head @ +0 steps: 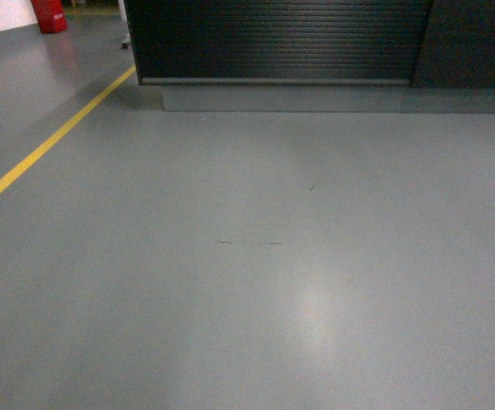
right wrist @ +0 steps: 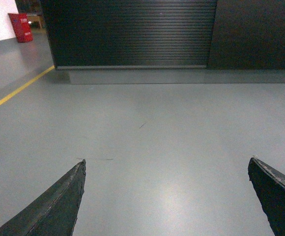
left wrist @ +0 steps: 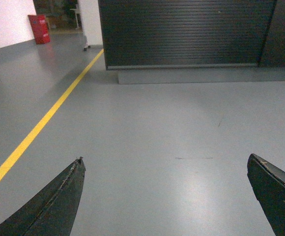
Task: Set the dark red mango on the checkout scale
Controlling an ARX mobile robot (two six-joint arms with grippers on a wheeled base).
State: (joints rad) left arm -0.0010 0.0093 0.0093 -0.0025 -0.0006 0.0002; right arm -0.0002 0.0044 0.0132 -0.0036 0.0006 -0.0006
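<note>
The checkout (head: pixel 282 38) stands across the far side of the grey floor (head: pixel 256 256), only its horizontally ribbed black front panel and the grey plinth beneath it in view; its top lies above the upper edge of every view, so neither the scale nor the dark red mango can be seen. A yellow line (head: pixel 51 141) runs diagonally over the floor towards the counter's left corner, with a red object (head: pixel 49 14) beyond it by the wall. The left gripper (left wrist: pixel 164 196) is spread wide and holds nothing, its dark fingers (left wrist: pixel 59 201) over bare floor. The right gripper (right wrist: pixel 164 196) is likewise wide apart and carries nothing.
</note>
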